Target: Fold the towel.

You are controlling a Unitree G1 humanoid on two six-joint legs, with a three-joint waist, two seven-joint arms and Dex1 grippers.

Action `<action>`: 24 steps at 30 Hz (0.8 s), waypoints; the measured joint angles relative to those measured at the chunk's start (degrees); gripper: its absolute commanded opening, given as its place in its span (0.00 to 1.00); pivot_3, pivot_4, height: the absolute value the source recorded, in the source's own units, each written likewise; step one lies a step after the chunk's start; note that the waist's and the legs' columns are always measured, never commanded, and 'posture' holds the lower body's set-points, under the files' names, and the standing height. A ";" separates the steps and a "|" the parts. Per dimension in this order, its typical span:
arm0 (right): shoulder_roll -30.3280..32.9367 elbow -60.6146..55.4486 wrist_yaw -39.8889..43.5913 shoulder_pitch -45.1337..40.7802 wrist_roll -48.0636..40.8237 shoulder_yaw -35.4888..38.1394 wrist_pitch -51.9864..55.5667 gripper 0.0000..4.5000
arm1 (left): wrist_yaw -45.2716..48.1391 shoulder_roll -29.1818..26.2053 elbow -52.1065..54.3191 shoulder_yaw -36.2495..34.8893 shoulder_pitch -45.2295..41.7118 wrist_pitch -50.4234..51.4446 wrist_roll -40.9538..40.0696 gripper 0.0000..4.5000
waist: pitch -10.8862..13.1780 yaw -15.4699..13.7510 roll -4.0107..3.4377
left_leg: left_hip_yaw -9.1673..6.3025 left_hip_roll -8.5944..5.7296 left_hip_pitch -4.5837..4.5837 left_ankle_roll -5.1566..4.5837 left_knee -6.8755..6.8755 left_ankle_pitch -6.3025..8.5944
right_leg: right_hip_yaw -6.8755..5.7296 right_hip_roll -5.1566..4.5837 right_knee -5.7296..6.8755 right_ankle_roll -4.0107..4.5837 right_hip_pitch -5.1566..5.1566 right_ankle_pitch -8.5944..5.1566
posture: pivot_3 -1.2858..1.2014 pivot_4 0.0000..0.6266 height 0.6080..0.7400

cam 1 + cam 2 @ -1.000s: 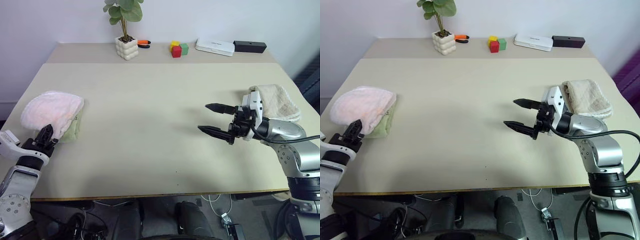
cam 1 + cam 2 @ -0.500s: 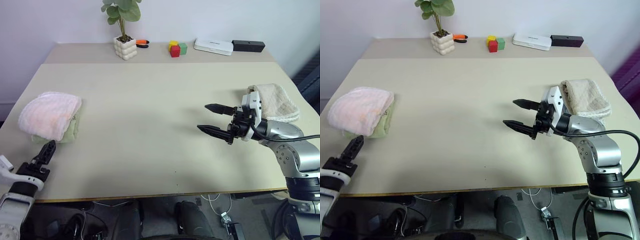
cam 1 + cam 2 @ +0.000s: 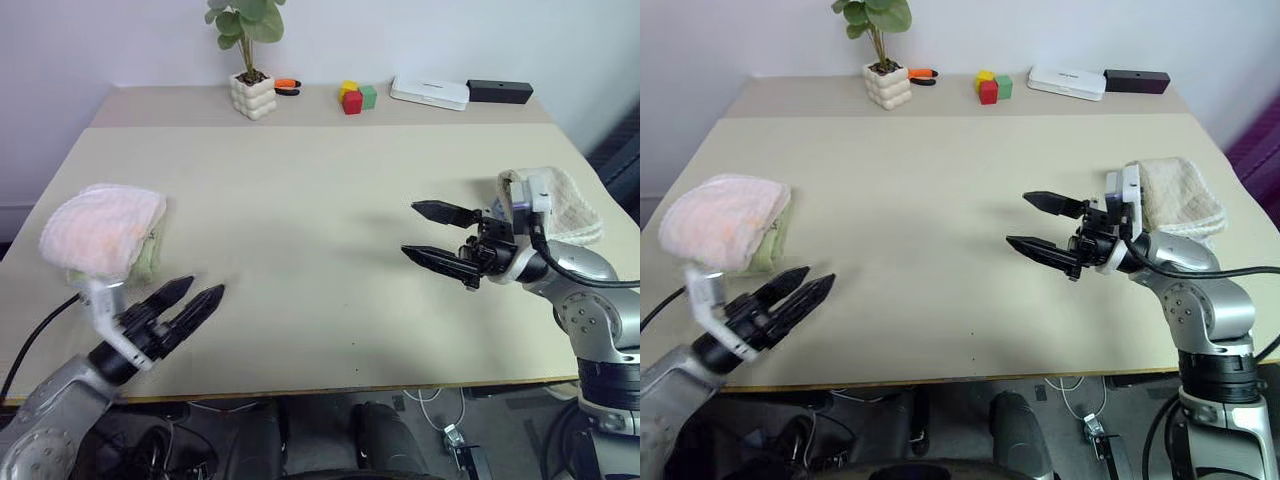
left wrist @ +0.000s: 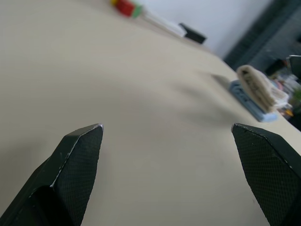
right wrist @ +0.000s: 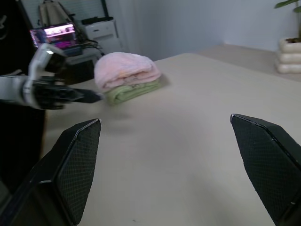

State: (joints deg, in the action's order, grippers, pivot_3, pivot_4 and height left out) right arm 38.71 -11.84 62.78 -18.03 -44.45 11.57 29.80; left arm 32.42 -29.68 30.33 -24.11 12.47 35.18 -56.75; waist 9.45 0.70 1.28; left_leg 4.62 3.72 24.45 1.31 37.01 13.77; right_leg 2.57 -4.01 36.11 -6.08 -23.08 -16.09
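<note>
Pink towel [image 3: 103,229]: folded bundle at frame's left, resting on the green towel [image 3: 148,258], apparently finished; left gripper [image 3: 186,300] at lower left and right gripper [image 3: 437,236] at right both spread, empty.

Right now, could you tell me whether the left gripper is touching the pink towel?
Apart. The left eye view shows bare table between the left gripper and the pink towel.
</note>
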 measured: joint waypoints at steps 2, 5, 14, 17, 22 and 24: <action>0.35 -0.60 -0.03 0.01 0.14 0.02 -0.12 1.00 | -0.42 -0.12 -3.37 2.70 -6.81 -1.39 3.52 0.99 | -0.01 -0.05 0.01 | 0.00 -0.08 0.00 -0.01 0.04 -0.01 | 0.00 0.08 0.01 0.00 0.03 0.00 | 0.52 0.24 0.96; 0.95 0.56 -0.16 -0.04 3.02 -0.05 -2.22 1.00 | -0.90 -0.02 -7.03 6.95 -14.67 -3.25 8.85 0.99 | 0.00 0.01 0.01 | 0.09 -0.11 0.03 -0.09 0.05 0.03 | 0.06 0.17 -0.02 -0.01 0.02 0.01 | 0.52 0.24 0.96; 2.97 4.59 0.87 -0.08 8.27 -0.50 -6.56 1.00 | 9.81 -3.85 -23.20 16.75 -35.07 -7.56 19.45 0.99 | 0.01 -0.04 0.00 | 0.15 0.00 0.03 -0.10 0.09 0.01 | 0.04 0.49 0.10 -0.23 -0.03 0.11 | 0.52 0.24 0.96; 2.99 4.75 -0.06 -0.84 8.46 -0.39 -6.64 1.00 | 15.00 -4.73 -31.40 18.75 -38.76 -11.61 23.53 0.99 | 0.01 -0.01 0.00 | 0.16 0.01 0.03 -0.10 0.09 0.00 | 0.05 0.51 0.11 -0.26 -0.04 0.12 | 0.52 0.24 0.96; 3.02 4.41 -0.69 -0.24 8.61 -0.27 -6.67 1.00 | 22.11 -4.14 -41.34 21.76 -40.39 -19.28 29.57 0.99 | 0.02 -0.18 0.01 | 0.17 0.01 0.08 -0.10 0.10 0.01 | 0.05 0.48 0.10 -0.28 -0.04 0.12 | 0.52 0.24 0.96; 3.16 5.05 0.03 -0.23 8.93 -0.28 -7.02 1.00 | 22.10 -2.98 -41.65 22.39 -40.51 -20.76 30.89 0.99 | 0.02 -0.35 0.01 | 0.17 0.01 0.10 -0.10 0.14 0.01 | 0.05 0.48 0.10 -0.28 -0.03 0.13 | 0.52 0.24 0.96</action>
State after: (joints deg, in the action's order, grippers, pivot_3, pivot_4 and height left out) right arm 41.87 -6.79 62.81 -18.26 -35.52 11.29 22.78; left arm 54.53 -32.66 -11.32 -1.72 -28.04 14.42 -25.85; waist 9.47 0.35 1.29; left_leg 4.78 3.73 24.55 1.21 37.15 13.77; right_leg 2.62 -3.53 36.22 -6.37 -23.11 -15.96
